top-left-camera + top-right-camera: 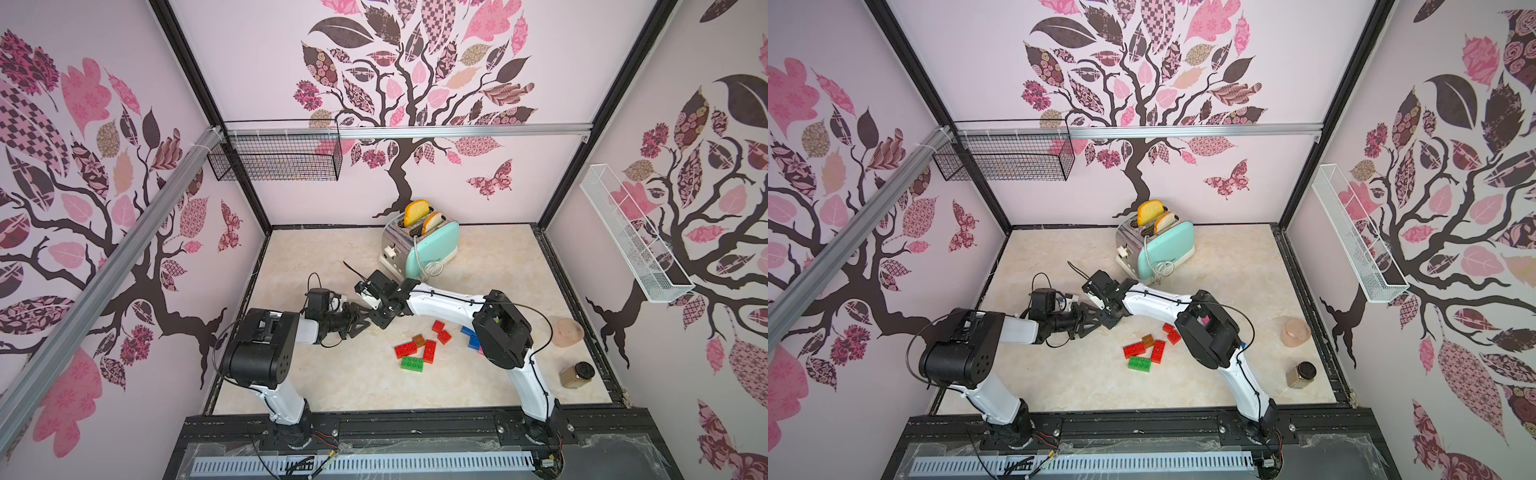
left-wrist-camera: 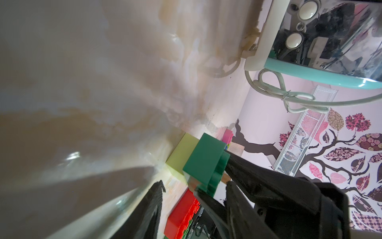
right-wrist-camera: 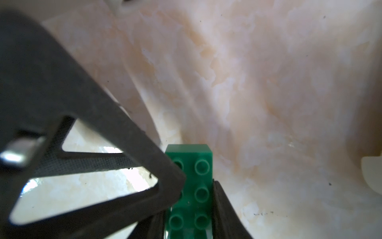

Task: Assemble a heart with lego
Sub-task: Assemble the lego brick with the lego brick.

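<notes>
Item: dark green brick (image 3: 201, 165), held clear of the table (image 1: 332, 386), pinched across its width by the right end effector (image 3: 191, 202); long axis ran out along the fingers, free end foremost. Left end effector (image 1: 361, 321), spread, faced it closely, one finger seemingly against the brick. Other lego (image 1: 419, 351) lay loose under the right arm. Lime brick (image 2: 179, 157) behind: joined or not, unclear.

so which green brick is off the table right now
The darker green brick, clamped in the right end effector; the brighter green brick lies flat on the table beside the red bricks.
</notes>
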{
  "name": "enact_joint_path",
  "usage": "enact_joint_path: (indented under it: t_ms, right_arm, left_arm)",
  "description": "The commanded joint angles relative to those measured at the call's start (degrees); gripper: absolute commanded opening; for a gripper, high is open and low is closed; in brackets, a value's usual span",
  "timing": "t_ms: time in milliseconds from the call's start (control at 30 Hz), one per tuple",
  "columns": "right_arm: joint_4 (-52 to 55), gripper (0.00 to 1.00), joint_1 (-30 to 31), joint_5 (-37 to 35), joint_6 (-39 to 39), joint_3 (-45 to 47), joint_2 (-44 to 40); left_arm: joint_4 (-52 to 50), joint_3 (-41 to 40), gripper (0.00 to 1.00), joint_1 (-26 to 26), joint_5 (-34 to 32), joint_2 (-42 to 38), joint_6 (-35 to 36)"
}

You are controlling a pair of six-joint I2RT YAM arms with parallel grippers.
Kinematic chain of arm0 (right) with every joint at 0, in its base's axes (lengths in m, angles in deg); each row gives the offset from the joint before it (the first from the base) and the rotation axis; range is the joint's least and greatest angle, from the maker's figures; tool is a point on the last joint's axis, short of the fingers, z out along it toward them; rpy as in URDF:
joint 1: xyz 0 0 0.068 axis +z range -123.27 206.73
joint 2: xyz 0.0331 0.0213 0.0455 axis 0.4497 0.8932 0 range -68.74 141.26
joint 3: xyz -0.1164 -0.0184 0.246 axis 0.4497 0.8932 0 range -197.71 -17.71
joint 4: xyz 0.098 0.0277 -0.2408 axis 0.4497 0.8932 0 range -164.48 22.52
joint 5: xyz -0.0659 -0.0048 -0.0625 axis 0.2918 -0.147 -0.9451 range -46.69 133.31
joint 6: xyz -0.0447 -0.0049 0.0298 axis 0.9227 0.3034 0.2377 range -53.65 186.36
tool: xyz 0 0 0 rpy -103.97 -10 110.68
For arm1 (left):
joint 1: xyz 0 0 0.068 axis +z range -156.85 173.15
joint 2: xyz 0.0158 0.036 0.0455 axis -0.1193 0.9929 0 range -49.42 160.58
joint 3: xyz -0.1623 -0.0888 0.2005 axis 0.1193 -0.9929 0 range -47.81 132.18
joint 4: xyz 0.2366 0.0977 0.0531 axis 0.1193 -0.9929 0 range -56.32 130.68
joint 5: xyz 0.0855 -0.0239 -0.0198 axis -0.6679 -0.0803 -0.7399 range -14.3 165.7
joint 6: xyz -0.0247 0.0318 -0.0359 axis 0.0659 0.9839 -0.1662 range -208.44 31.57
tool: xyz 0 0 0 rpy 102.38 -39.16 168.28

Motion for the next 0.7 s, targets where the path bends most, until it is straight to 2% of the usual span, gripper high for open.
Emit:
enact_joint_path:
  t_ms: [0, 167, 367, 667]
  right_arm:
    - [0.64, 0.21, -0.14, -1.73, 3.48, 6.68, 3.25]
    - [-0.66, 0.22, -0.63, 2.06, 8.79, 10.31, 1.01]
    - [1.13, 0.22, -1.07, 4.32, 12.07, 10.00, 0.05]
    - [13.83, 0.22, -3.73, 11.56, 16.07, 1.13, 3.32]
  left_arm:
    - [5.14, -1.50, 0.57, 0.37, 2.46, -0.92, -2.80]
    - [-1.25, -0.79, 0.61, 1.31, 2.66, -5.71, 0.00]
    - [-6.99, -0.16, 0.62, 2.40, 2.87, -8.04, 2.00]
    - [-9.95, 0.03, 0.64, 4.34, 3.14, -6.92, 4.15]
